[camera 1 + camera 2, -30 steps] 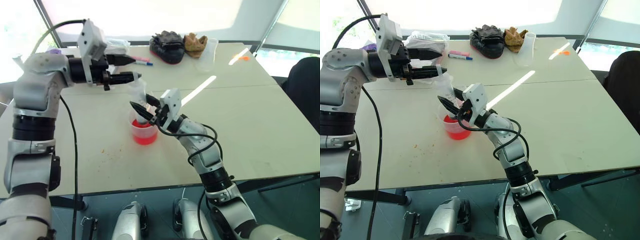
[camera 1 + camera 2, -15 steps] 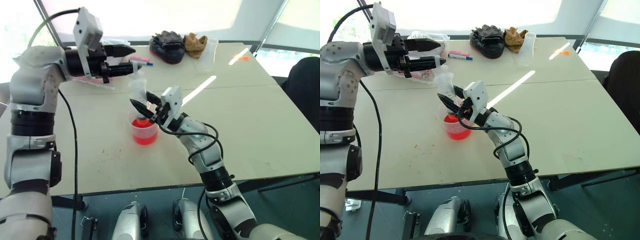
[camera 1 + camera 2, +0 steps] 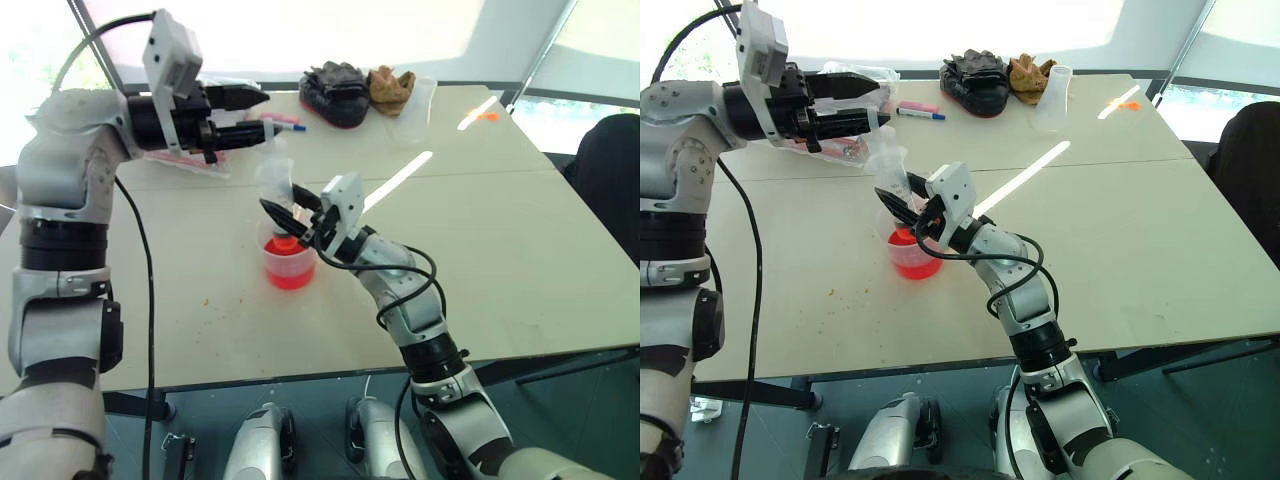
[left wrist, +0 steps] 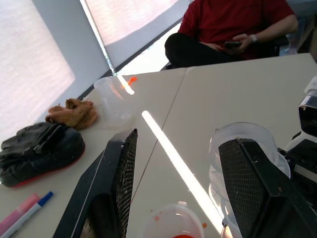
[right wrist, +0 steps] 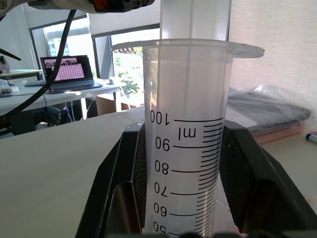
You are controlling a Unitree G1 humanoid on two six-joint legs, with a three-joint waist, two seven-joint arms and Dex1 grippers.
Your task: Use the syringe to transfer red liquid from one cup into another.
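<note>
Our right gripper (image 3: 283, 218) is clamped tight on the syringe (image 5: 190, 144) barrel, fingers on both sides, syringe standing upright. Directly below that grip the tip goes into the wide cup (image 3: 289, 264) with the red liquid (image 3: 290, 277). Our left gripper (image 3: 258, 114) is up above and beyond the right one, fingers spread, level; the plunger top (image 4: 245, 144) sits against one finger (image 4: 257, 183) between them. We can't confirm contact on the other finger.
</note>
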